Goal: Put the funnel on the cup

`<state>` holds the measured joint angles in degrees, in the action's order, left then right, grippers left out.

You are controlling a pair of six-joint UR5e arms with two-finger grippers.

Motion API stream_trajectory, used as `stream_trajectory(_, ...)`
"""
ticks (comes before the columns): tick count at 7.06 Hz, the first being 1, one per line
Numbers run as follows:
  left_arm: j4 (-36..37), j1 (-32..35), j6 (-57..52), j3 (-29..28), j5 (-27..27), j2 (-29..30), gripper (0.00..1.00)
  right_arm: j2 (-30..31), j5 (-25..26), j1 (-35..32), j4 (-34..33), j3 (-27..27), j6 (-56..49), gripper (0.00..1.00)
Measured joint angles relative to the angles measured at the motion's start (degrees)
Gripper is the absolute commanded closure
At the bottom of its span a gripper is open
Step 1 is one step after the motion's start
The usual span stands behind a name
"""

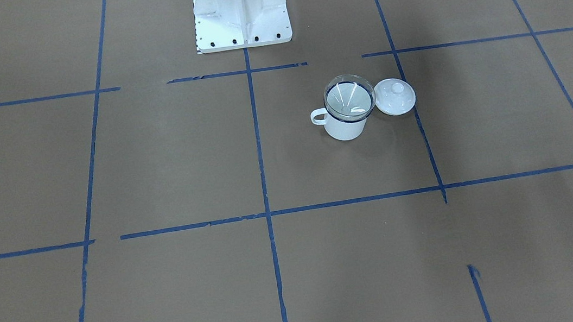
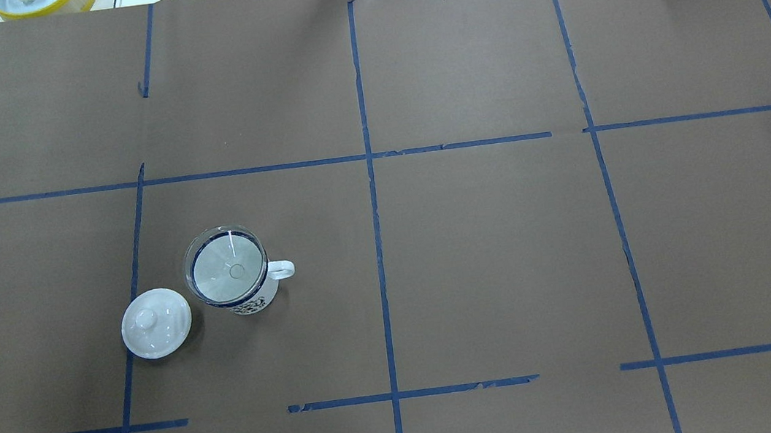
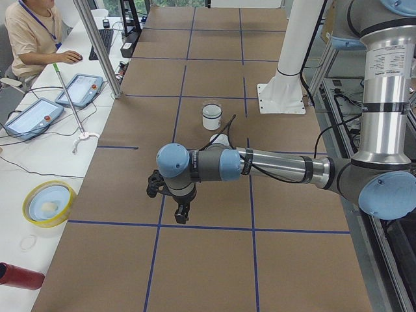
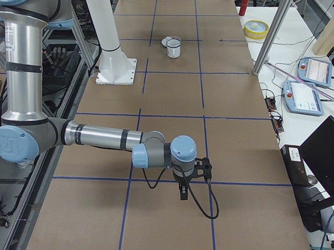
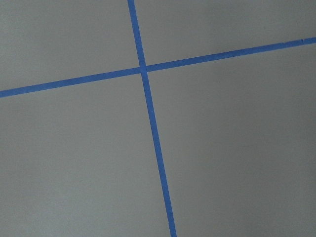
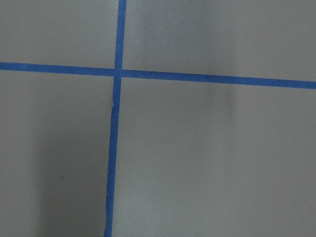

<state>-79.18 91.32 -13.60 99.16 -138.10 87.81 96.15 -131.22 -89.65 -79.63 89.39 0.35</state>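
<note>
The clear funnel point(image 1: 348, 97) sits upright in the mouth of the white mug with a blue rim point(image 1: 345, 127), its rim standing above the mug's rim. The overhead view shows the funnel point(image 2: 228, 267) in the mug point(image 2: 254, 305), with the handle pointing right. My left gripper point(image 3: 179, 213) shows only in the left side view, far from the mug point(image 3: 212, 118). My right gripper point(image 4: 183, 193) shows only in the right side view, far from the mug point(image 4: 174, 49). I cannot tell whether either gripper is open or shut. Both wrist views show only brown paper and blue tape.
A round white knobbed lid point(image 1: 395, 96) lies beside the mug, and it also shows in the overhead view point(image 2: 157, 323). The white robot base point(image 1: 241, 13) stands at the table's edge. A yellow bowl point(image 3: 47, 203), tablets and a seated person are at the side bench.
</note>
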Motion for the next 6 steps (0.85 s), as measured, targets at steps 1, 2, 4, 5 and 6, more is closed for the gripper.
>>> stream_trajectory(1,-0.22,0.08,-0.04,0.02,0.46,0.0,0.0,0.0,0.0,0.0,0.0,0.0,0.0,0.0)
stream_trajectory(2,-0.46,0.11,-0.02,0.2,0.97,0.06,0.0,0.0,0.0,0.0,0.0,0.0,0.0,0.0)
stream_trajectory(4,-0.54,0.19,0.11,0.73,1.43,-0.06,0.0,0.0,0.0,0.0,0.0,0.0,0.0,0.0)
stream_trajectory(5,-0.54,0.26,0.14,0.84,1.49,-0.16,0.0,0.0,0.0,0.0,0.0,0.0,0.0,0.0)
stream_trajectory(6,-0.53,0.33,0.15,0.89,1.51,-0.22,0.0,0.0,0.0,0.0,0.0,0.0,0.0,0.0)
